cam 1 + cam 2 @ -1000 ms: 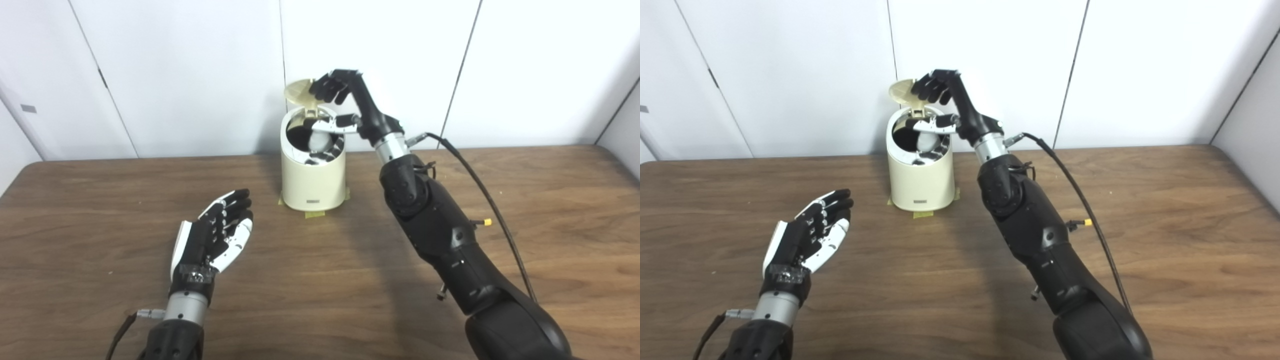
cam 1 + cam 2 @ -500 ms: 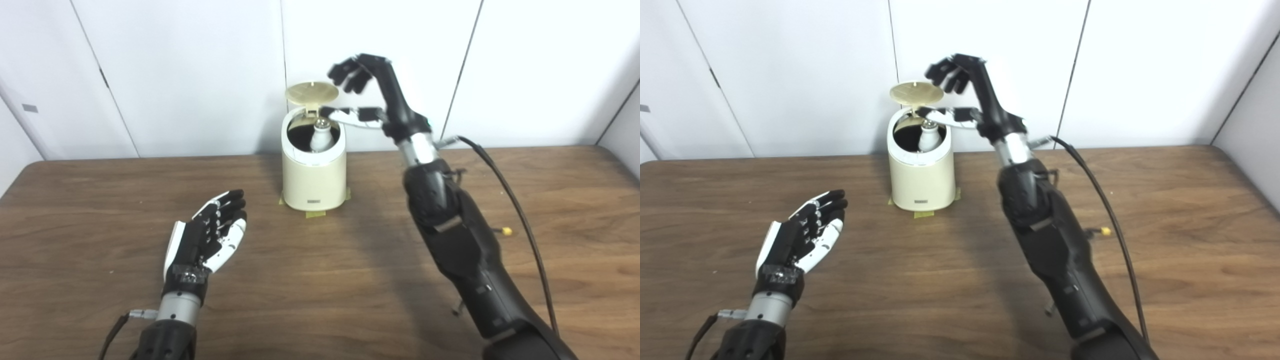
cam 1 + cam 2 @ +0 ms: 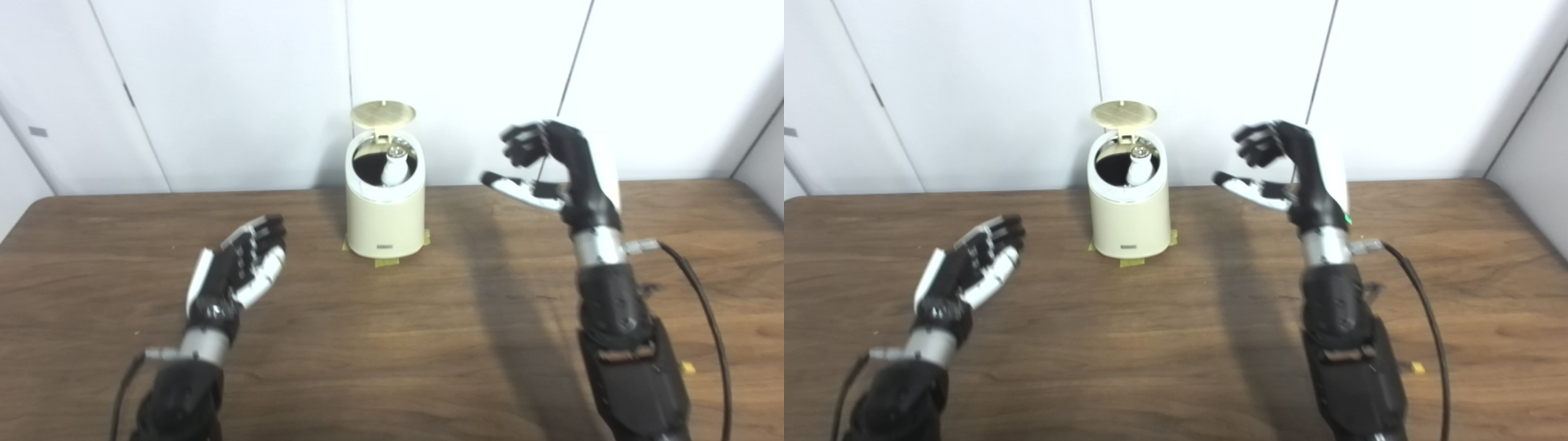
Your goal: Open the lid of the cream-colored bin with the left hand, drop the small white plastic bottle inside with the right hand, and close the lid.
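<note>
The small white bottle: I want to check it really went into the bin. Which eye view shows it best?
Little separates the views. The right eye view has a slight edge: the bottle stands out against the bin's dark inside, below the raised lid. The left eye view shows the same, equally unblocked.

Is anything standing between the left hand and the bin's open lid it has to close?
Nothing visible does. The left hand hovers open over bare table, the lid stands upright behind the bin, and the right hand is off to the right.
</note>
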